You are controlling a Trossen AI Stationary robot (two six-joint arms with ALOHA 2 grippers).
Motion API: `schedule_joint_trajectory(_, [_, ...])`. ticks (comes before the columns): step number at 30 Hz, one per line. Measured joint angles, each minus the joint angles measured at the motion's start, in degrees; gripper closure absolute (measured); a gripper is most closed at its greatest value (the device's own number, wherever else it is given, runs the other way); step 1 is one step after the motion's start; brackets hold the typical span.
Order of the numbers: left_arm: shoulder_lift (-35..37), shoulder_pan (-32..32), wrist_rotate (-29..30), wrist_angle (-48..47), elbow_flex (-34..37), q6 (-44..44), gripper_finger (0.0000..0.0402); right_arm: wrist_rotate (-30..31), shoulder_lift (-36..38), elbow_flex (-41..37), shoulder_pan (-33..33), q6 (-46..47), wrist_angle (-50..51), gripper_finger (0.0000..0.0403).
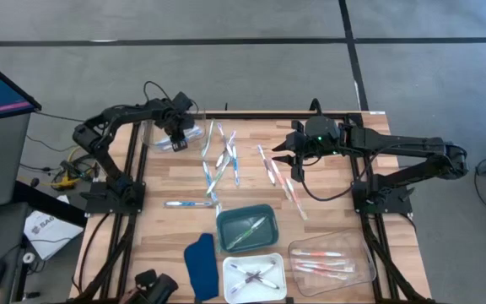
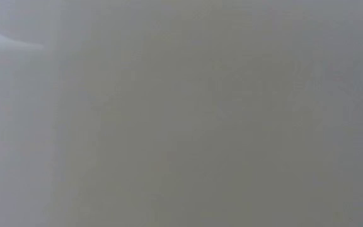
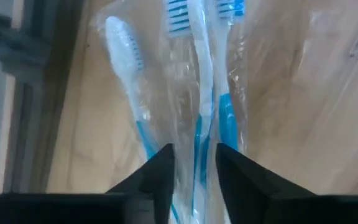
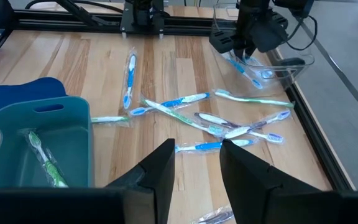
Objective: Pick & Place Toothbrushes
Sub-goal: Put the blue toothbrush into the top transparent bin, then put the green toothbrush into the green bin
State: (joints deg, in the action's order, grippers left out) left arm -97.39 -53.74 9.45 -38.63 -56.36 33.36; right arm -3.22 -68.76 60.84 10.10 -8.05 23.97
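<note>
Several wrapped toothbrushes [image 1: 222, 160] lie loose on the wooden table's middle, also seen in the right wrist view [image 4: 216, 121]. My left gripper [image 1: 176, 135] points down into a clear tray [image 1: 160, 133] at the far left, which holds blue toothbrushes [image 3: 222, 118]. Its fingers stand open on either side of one blue handle [image 3: 196, 163], with a gap on both sides. My right gripper [image 4: 196, 163] hangs open above the table's right half [image 1: 287, 160], with nothing between its fingers. The low view shows only grey blur.
A teal tray [image 1: 245, 228] holds a green toothbrush, a white tray [image 1: 254, 277] greyish ones, and a clear tray [image 1: 332, 260] pink ones. A dark blue cloth piece [image 1: 199, 266] lies by the near edge. A single blue toothbrush [image 1: 188, 203] lies at left.
</note>
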Motion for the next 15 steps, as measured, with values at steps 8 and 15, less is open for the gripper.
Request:
schedule_joint_trajectory(8, [7.62,1.01,11.96,0.23,0.00,-0.70,0.0221,0.00,0.00,0.00,0.00,0.02,0.00,0.0283])
schedule_joint_trajectory(15, [19.80,1.72,9.43,0.13,0.00,-4.01,0.0209,0.00,0.01,0.00,0.01,0.11,0.00,0.0283])
